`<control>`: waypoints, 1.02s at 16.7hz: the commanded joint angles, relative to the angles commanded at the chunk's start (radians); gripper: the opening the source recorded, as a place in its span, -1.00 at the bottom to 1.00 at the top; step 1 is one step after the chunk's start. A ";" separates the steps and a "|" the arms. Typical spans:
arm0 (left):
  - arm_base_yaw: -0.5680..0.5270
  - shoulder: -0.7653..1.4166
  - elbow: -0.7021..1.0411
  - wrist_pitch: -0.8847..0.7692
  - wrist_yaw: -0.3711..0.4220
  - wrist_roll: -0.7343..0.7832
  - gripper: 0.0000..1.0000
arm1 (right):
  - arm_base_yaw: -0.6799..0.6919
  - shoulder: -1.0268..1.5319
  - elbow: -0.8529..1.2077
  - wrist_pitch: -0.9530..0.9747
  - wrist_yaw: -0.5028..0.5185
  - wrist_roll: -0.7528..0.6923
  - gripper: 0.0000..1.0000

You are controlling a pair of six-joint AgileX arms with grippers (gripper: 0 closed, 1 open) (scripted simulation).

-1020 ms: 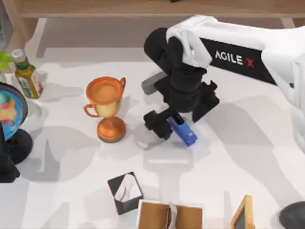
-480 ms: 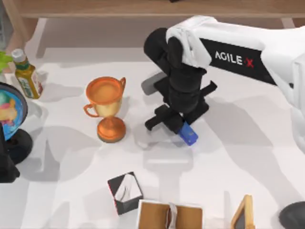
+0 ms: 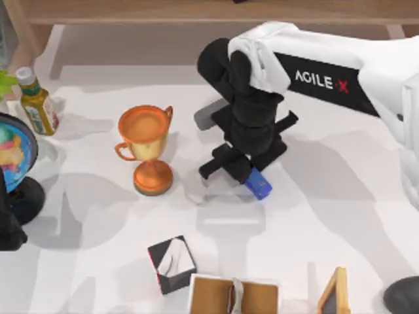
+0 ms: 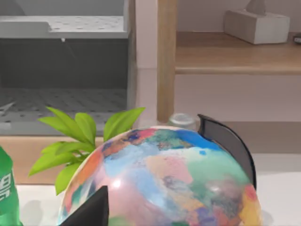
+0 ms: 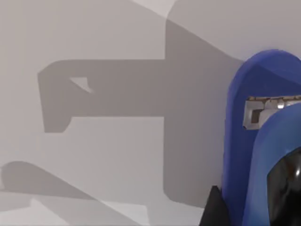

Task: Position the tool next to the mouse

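Our right gripper [image 3: 243, 171] was down at mid-table, fingers pinching the stapler [image 3: 259, 185], just right of the trophy [image 3: 146, 149]. The mouse [image 3: 208, 115] lay off to the right of the stapler. We judged grasping done, placing left. Our left arm sat parked by the globe [image 4: 162, 179].

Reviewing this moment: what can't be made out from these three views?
- Blue stapler: top view, mostly under the right gripper; whether the fingers clamp it can't be told.
- Mouse: top view, cut by the right edge.
- Globe: top view, cut by the left edge.
- Framed board: top view, cut by the bottom edge.
- Stapler, right wrist view: cut by the edge.
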 joint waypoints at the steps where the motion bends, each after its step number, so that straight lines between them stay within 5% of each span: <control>1: 0.000 0.000 0.000 0.000 0.000 0.000 1.00 | -0.003 -0.002 0.000 -0.001 0.001 0.000 -1.00; 12: 0.000 0.000 0.000 0.000 0.000 0.000 1.00 | -0.004 -0.025 0.071 -0.098 0.001 0.001 -1.00; 17: 0.000 0.000 0.000 0.000 0.000 0.000 1.00 | -0.081 -0.127 -0.057 -0.058 0.002 0.031 -1.00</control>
